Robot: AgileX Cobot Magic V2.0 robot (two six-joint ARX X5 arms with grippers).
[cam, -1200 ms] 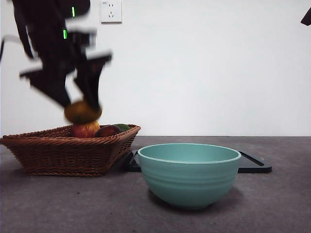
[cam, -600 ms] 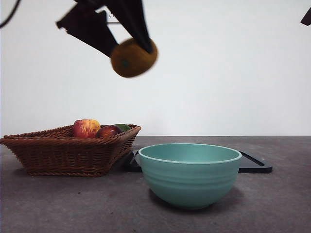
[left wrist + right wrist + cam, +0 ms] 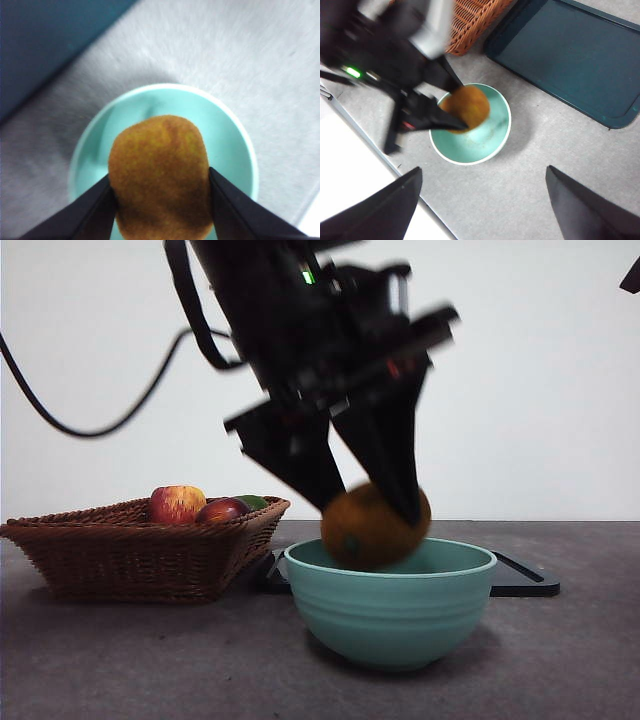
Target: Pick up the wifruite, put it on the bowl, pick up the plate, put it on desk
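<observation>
Wifruite (image 3: pixel 374 526): one brown, fuzzy-looking oval fruit, held by your left gripper (image 3: pixel 365 502) directly over the bowl (image 3: pixel 390 602), its underside at about rim level and not yet resting inside. Jaws clamped on its two flanks, seen plainly in the left wrist view (image 3: pixel 159 178). Judged light and fairly firm, with a matte skin that should not slip; likely to bruise if dropped from height, so lower it before you let go. Best hold is the one you have: across the middle, on the broad sides

Bowl: mint-green, glazed, ridged, standing on the desk (image 3: pixel 150 660). Probably hard and slick; the fruit may roll a little on landing

Right gripper (image 3: pixel 482 202): waiting high above the table, fingers wide apart, holding nothing

Also present: wicker basket (image 3: pixel 135 550) with an apple (image 3: pixel 177 504) and other fruit, beside the bowl; black tray (image 3: pixel 570 55) behind it, nothing on it that shows. The second step remains untouched
</observation>
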